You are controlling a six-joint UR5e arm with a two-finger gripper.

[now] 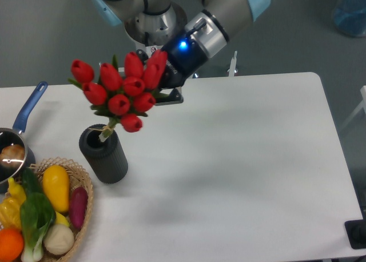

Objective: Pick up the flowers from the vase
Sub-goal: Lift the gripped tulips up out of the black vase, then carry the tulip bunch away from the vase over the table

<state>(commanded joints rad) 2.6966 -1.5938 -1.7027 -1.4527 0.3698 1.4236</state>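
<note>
Fixed camera: my black two-finger gripper (162, 86) clamps the red tulip bunch (122, 91), stems barely inside the ribbed dark-grey cylindrical vase (104, 156). It looks light, floppy; I judge a stem grip safer.

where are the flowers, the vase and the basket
flowers (121, 89), fixed camera, on a middle red bud
vase (106, 160), fixed camera, on its ribbed wall
basket (86, 207), fixed camera, on its woven right rim
</note>
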